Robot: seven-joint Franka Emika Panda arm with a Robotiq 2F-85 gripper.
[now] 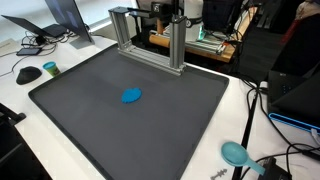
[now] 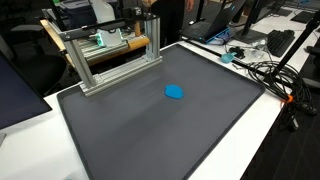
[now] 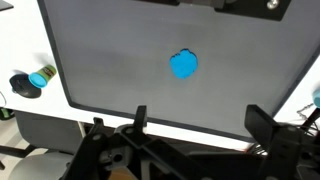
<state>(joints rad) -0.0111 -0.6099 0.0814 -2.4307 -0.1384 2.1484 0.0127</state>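
A small flat blue object [image 1: 131, 96] [image 2: 175, 91] lies alone near the middle of a large dark grey mat [image 1: 90, 120] [image 2: 150, 135]. In the wrist view the blue object [image 3: 184, 64] sits well ahead of my gripper [image 3: 200, 122], with bare mat [image 3: 110, 50] around it. The two dark fingers [image 3: 140, 118] stand wide apart, open with nothing between them, high over the mat's near edge and the white table strip. The gripper does not clearly show in either exterior view.
An aluminium frame [image 1: 150, 35] [image 2: 110, 55] stands at the mat's back edge. A teal scoop [image 1: 235, 153] and cables [image 2: 270, 70] lie on the white table beside the mat. A small tub with a teal lid [image 3: 40, 78] and a black mouse [image 1: 28, 74] lie off the other side.
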